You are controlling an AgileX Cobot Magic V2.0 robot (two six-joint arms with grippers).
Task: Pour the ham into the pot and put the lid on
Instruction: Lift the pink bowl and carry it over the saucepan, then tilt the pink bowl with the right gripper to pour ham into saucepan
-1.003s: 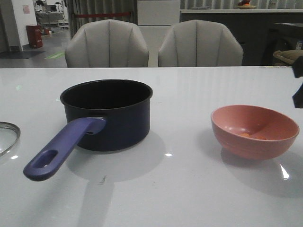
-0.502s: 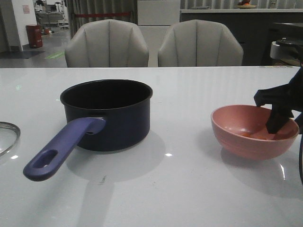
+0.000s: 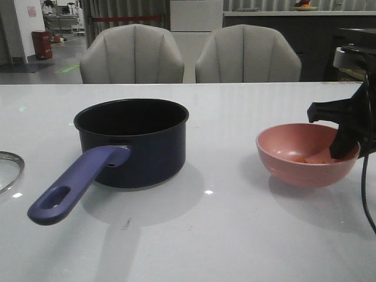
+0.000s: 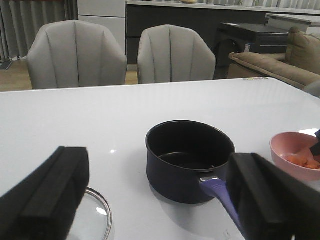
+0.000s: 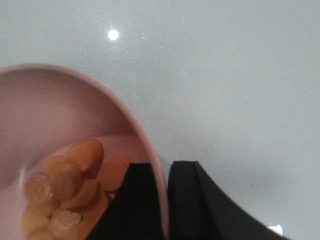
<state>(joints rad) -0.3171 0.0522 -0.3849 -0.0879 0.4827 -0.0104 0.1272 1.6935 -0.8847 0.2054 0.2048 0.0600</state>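
Pink bowl (image 3: 305, 154), one, held abt seven ham pieces (image 5: 70, 187); right gripper (image 5: 167, 200) clamped its rim. One pot (image 3: 134, 141), one lid (image 4: 97, 220) on bench (image 3: 235, 235). Left gripper (image 4: 155, 200) apart.

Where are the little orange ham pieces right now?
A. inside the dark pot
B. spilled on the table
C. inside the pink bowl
C: the ham lies in the pink bowl, whose rim the right gripper pinches, while the pot looks empty.
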